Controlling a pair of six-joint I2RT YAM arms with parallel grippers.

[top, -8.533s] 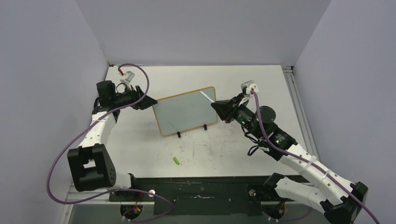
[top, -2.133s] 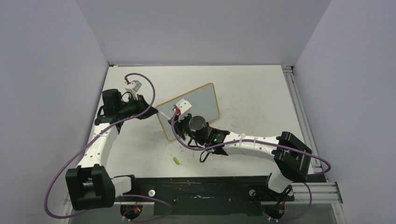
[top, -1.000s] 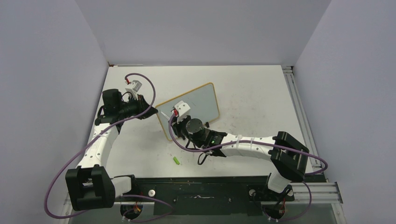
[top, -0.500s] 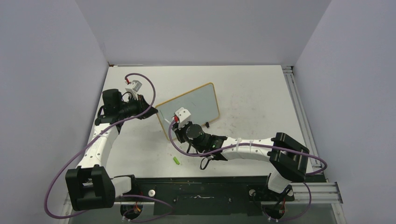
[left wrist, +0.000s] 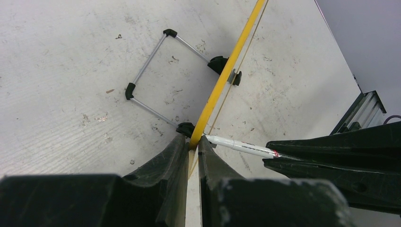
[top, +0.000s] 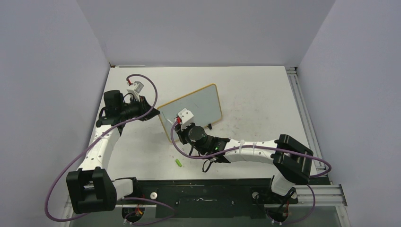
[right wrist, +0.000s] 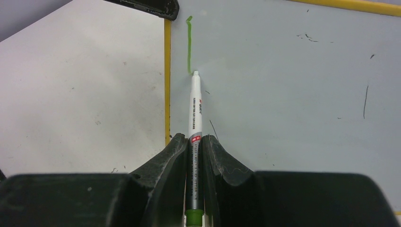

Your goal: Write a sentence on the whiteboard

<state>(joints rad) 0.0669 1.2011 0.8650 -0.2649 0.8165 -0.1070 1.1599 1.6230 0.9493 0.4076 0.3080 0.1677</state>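
My right jaws are pinched on the marker (right wrist: pixel 195 109). Its barrel runs straight out ahead of them, and its tip touches the board (right wrist: pixel 283 94) just inside the board's left frame (left wrist: pixel 227 71). One green stroke (right wrist: pixel 189 45) runs from the tip along that edge toward the corner my left jaws hold, and it is all I can see of the sentence. To the right of the tip the board's face lies open, with only faint dark specks. So I judge the next letters must travel across the marker's long axis, away from the frame. My left jaws are clamped on the frame close beside the tip, steadying the board. The board stands tilted on the surface (top: pixel 265 94) between my arms, and the right arm is the one placed to write.
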